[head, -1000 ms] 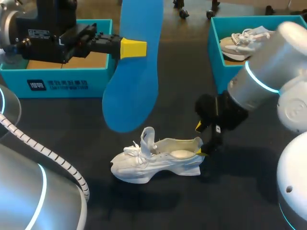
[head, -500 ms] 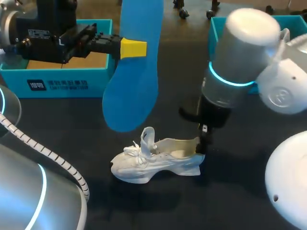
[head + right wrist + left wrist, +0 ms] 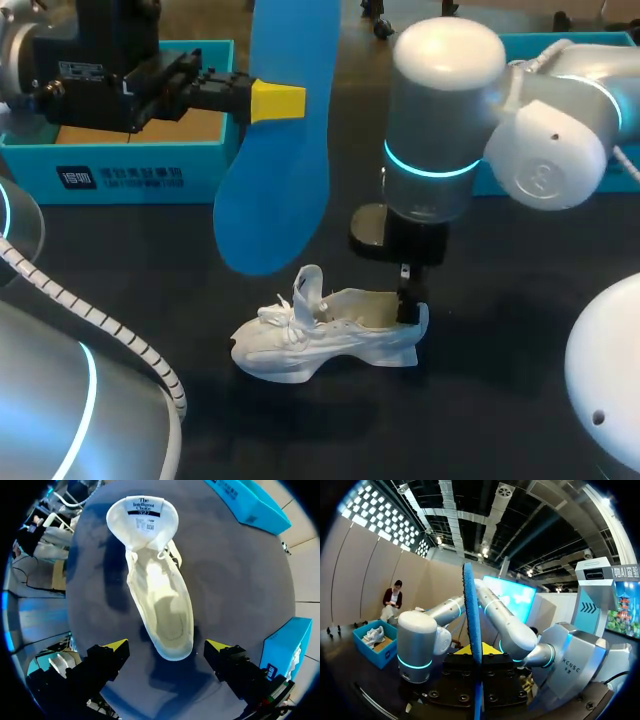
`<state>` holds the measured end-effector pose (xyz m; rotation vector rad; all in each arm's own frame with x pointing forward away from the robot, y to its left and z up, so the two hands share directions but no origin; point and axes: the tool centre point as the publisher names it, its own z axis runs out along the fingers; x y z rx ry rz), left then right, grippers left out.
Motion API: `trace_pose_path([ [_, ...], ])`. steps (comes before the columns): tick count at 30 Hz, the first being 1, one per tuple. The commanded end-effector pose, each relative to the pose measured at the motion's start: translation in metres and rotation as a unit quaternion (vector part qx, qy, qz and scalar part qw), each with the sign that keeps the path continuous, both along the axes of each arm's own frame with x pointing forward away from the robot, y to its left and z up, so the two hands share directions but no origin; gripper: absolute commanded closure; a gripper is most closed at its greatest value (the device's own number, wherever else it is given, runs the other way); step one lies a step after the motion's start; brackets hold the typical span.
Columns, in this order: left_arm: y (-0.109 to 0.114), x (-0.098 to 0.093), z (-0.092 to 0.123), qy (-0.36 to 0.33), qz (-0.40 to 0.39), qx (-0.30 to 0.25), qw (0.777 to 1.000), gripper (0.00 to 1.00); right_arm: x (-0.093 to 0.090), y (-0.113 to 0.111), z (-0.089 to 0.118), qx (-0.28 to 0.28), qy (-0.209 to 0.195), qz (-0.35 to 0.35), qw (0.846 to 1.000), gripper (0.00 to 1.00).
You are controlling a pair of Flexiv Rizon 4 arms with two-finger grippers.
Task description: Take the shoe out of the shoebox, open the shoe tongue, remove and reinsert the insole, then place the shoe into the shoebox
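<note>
Exhibition hall, trade-show booth, high black ceiling point(image 3: 485, 510) with exposed ducts, grids of ceiling lights point(image 3: 375, 512), plain partition walls point(image 3: 367, 575), large glowing display screen point(image 3: 512, 597).

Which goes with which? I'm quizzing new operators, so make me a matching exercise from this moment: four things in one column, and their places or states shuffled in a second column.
Things:
1. insole
2. shoe
3. right gripper
4. left shoebox

States:
A. open, one finger on each side of the shoe's heel
B. clamped in the left gripper, raised off the table
C. standing on the table, tongue pulled up
D. at the table's far left, behind the left arm

Pairs: 1-B, 2-C, 3-A, 4-D
</note>
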<state>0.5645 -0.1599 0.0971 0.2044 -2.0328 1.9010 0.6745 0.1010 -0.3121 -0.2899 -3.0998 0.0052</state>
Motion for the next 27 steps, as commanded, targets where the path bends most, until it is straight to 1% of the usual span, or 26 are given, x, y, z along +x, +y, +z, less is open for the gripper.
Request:
trace_pose_path([
  [1, -0.001, 0.001, 0.001, 0.0, -0.001, 0.002, 1.0, 1.0, 0.001, 0.009, -0.004, -0.002, -0.004, 0.007, 1.0, 0.0],
  [3, -0.001, 0.001, 0.001, 0.0, -0.001, 0.002, 1.0, 1.0, 0.004, 0.015, 0.0, 0.004, -0.015, 0.015, 1.0, 0.0],
  [6, -0.001, 0.001, 0.001, 0.0, -0.001, 0.002, 1.0, 1.0, 0.014, 0.027, 0.003, 0.003, -0.021, 0.033, 0.999, 0.0],
  [10, -0.001, 0.001, 0.001, 0.0, -0.001, 0.002, 1.0, 1.0, 0.028, 0.038, 0.0, 0.001, -0.022, 0.05, 0.999, 0.0],
  [15, -0.001, 0.001, 0.001, 0.0, -0.001, 0.002, 1.0, 1.0, 0.043, 0.049, -0.015, 0.001, -0.02, 0.067, 0.998, 0.0],
  [19, -0.001, 0.001, 0.001, 0.0, -0.001, 0.002, 1.0, 1.0, 0.051, 0.051, -0.029, 0.004, -0.014, 0.068, 0.998, 0.0],
  [22, -0.001, 0.001, 0.001, 0.0, -0.001, 0.002, 1.0, 1.0, 0.053, 0.052, -0.038, 0.006, -0.01, 0.071, 0.997, 0.0],
  [27, -0.001, 0.001, 0.001, 0.0, -0.001, 0.002, 1.0, 1.0, 0.054, 0.053, -0.049, 0.004, -0.01, 0.076, 0.997, 0.0],
])
